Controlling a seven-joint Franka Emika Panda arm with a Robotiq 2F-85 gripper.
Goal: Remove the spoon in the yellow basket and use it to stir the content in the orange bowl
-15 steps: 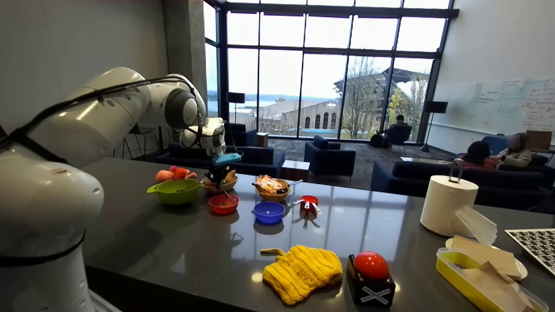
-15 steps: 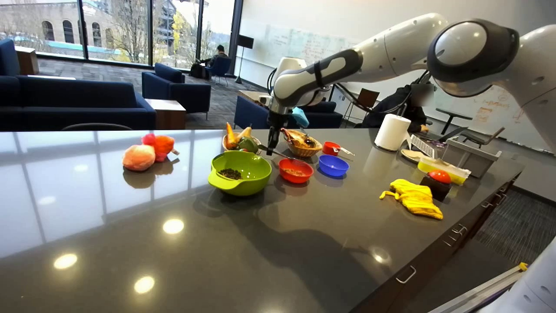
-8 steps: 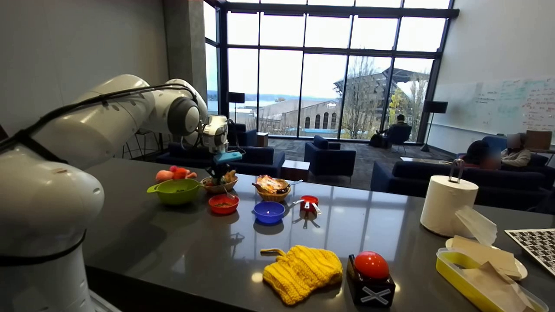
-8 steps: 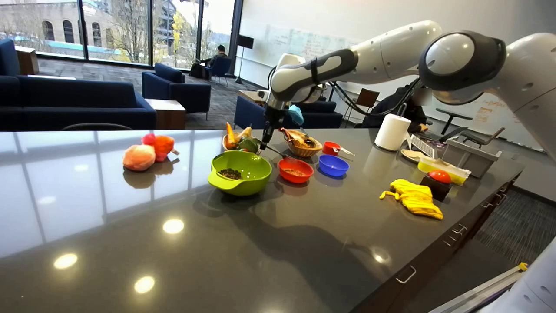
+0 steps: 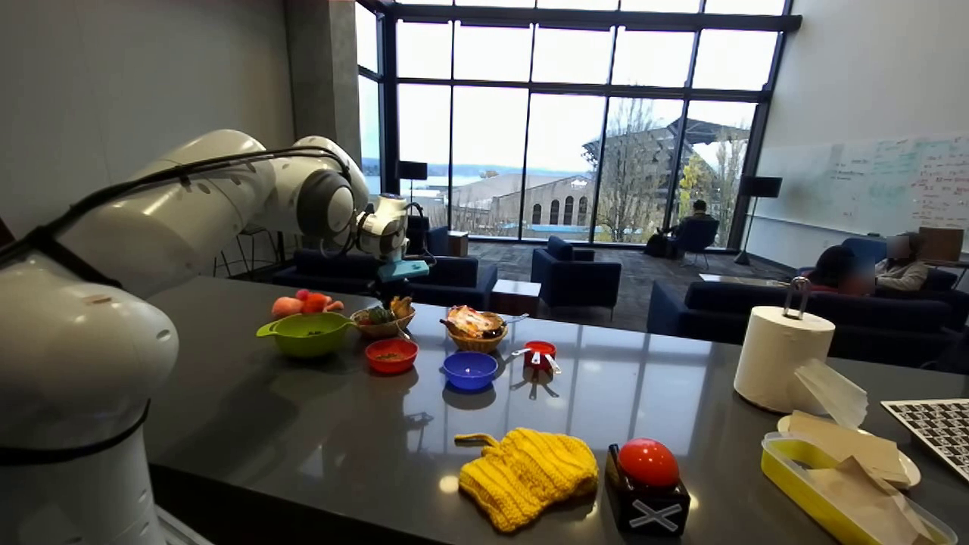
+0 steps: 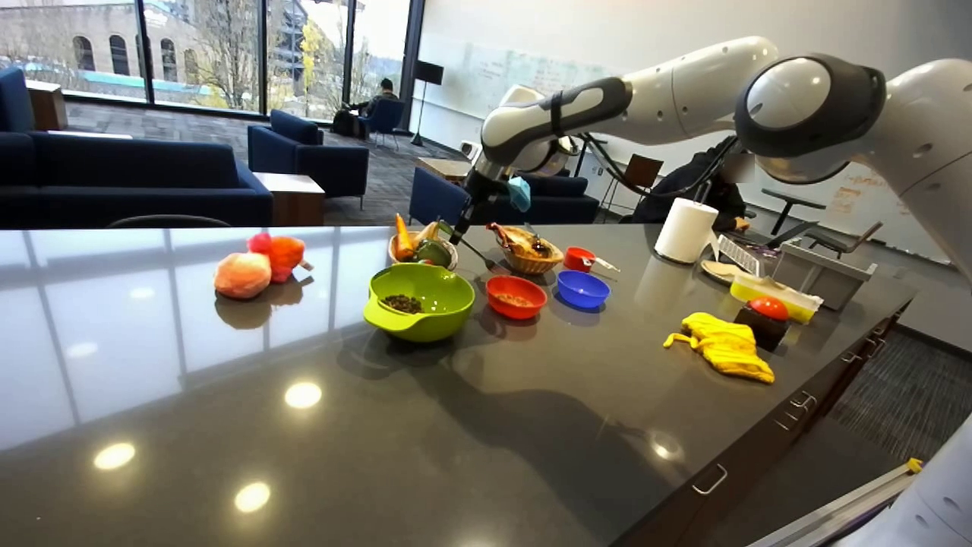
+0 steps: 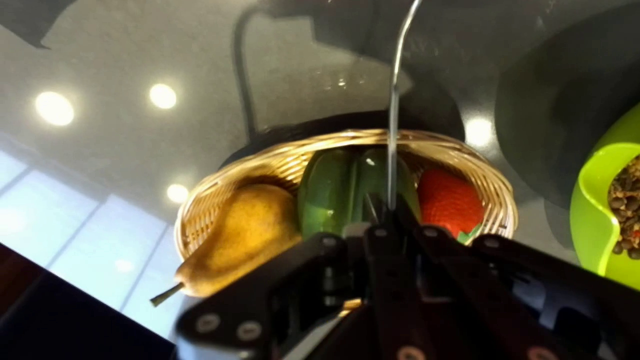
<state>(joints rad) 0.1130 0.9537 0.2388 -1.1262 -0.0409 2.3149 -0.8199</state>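
Observation:
My gripper is shut on a thin metal spoon, its head too small to make out. In the wrist view the spoon runs up from the fingertips and out of the frame. The fingers are over a wicker basket of fruit. The spoon's head hangs just behind the orange-red bowl, outside its rim; this bowl holds tan bits. The yellowish wicker basket with mixed brown and dark pieces stands to the side; a grey handle sticks out of it.
A green bowl with dark bits stands beside the fruit basket. A blue bowl and small red cups are nearby. A yellow knitted cloth, a red button box and a paper towel roll stand farther off.
The gripper has risen, tilted and drawn back over the fruit basket. The spoon's head has moved from over the orange-red bowl to behind its rim.

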